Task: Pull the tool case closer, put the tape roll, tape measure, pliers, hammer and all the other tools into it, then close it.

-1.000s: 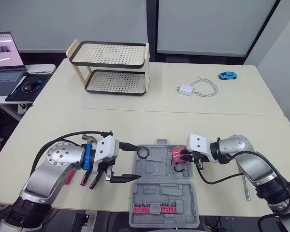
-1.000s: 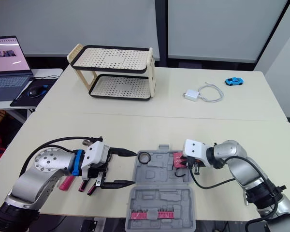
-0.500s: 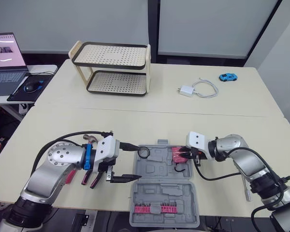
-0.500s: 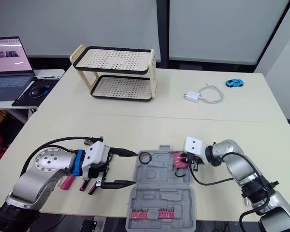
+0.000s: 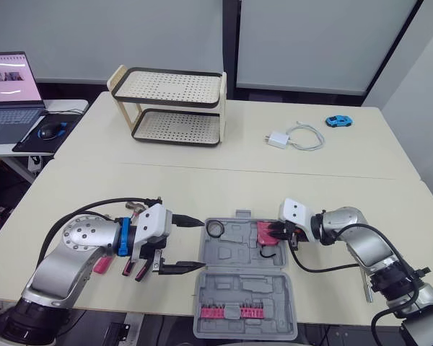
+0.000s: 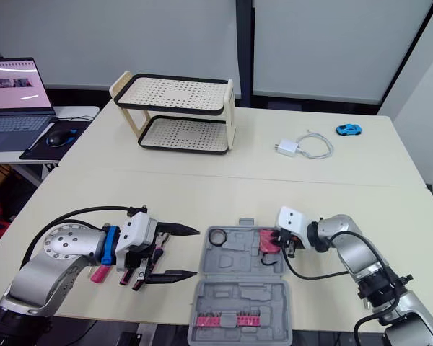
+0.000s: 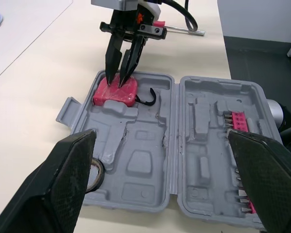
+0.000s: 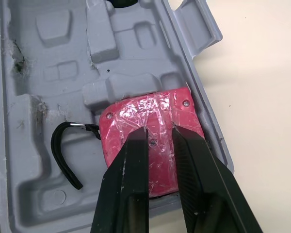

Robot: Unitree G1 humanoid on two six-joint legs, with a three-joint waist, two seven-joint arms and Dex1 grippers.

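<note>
The tool case [image 5: 239, 290] lies open at the near edge of the table [image 5: 202, 180], a row of pink bits [image 5: 227, 311] in its nearer half. Just beside its left edge hangs the left gripper [image 5: 204, 244], its two fingers spread wide and holding nothing. Behind that arm's wrist lie pink-handled tools, likely the pliers [image 5: 136, 269], partly hidden by the arm. In the case's farther half the tape roll [image 5: 211, 229] sits in the left corner and the pink tape measure [image 7: 115, 93] in the right one, its black strap curled beside it. The right gripper [image 8: 160, 132] points down at the tape measure, its fingers parted by a narrow gap, tips on or just above the top face, gripping nothing. A thin metal rod [image 5: 369, 281] lies on the table right of the case. Farther back stand a two-tier rack [image 5: 175, 107], a white charger with cable [image 5: 278, 140] and a blue toy car [image 5: 338, 120].
</note>
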